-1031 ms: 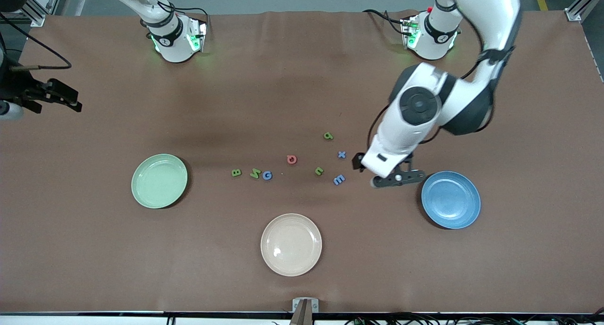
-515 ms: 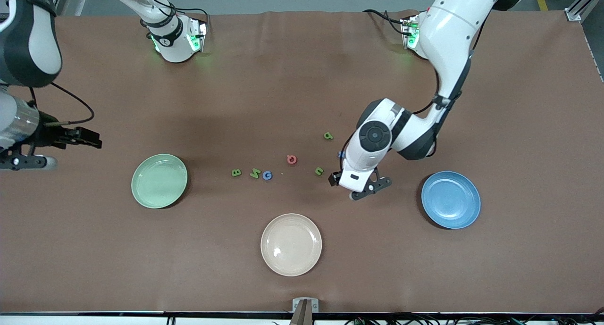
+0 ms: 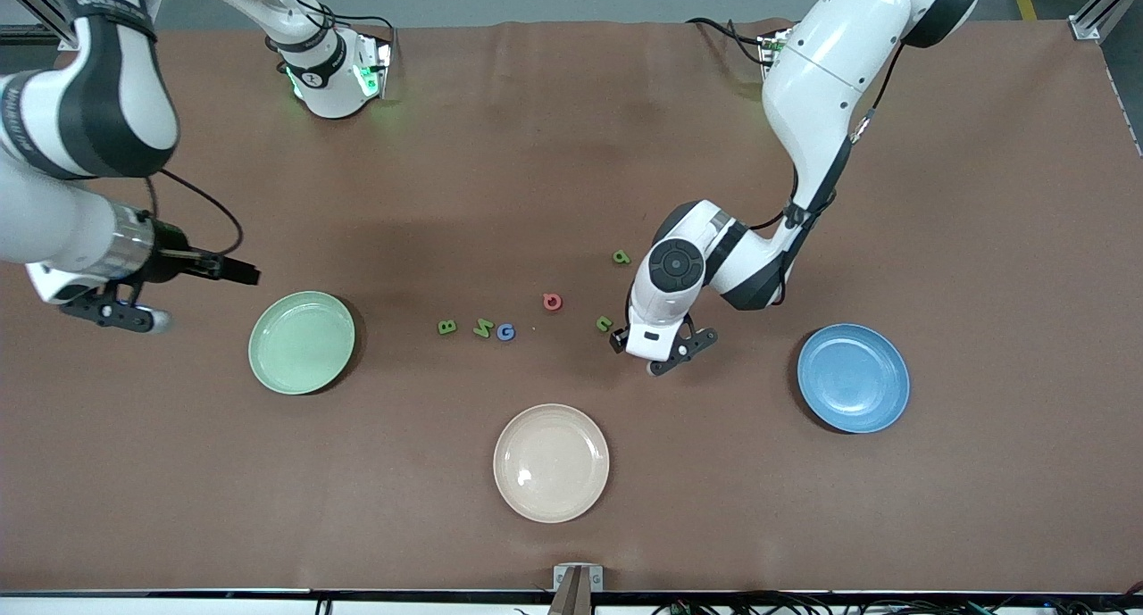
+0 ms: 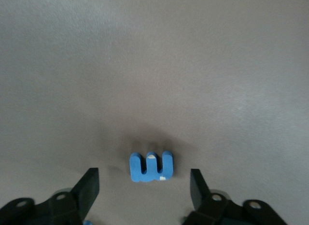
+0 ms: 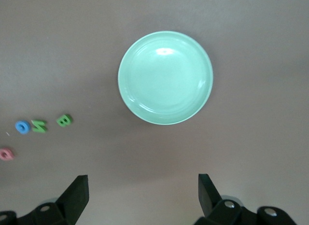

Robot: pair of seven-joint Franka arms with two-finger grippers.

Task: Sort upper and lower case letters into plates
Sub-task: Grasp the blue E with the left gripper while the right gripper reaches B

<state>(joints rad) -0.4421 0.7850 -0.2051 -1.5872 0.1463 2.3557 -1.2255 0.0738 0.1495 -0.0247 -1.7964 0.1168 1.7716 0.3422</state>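
A blue letter E (image 4: 151, 166) lies flat on the brown table, between the fingertips of my open left gripper (image 4: 144, 186) and touching neither; in the front view my left gripper (image 3: 679, 352) hides it. Other letters lie in a loose row: green B (image 3: 447, 327), green N (image 3: 483, 328), blue G (image 3: 506, 332), red Q (image 3: 553, 302), green n (image 3: 604, 323) and green p (image 3: 621, 257). The pale green plate (image 3: 302, 342) and the blue plate (image 3: 853, 378) are empty. My right gripper (image 3: 120, 314) hangs open beside the green plate (image 5: 165, 77), toward the right arm's end.
A beige plate (image 3: 551, 462) sits empty, nearer the front camera than the letters. The left arm's wrist (image 3: 679, 267) hangs over the table just beside the green p.
My left gripper moved from beside the blue plate to over the blue E, and its jaws narrowed slightly. The right arm swung in toward the green plate.
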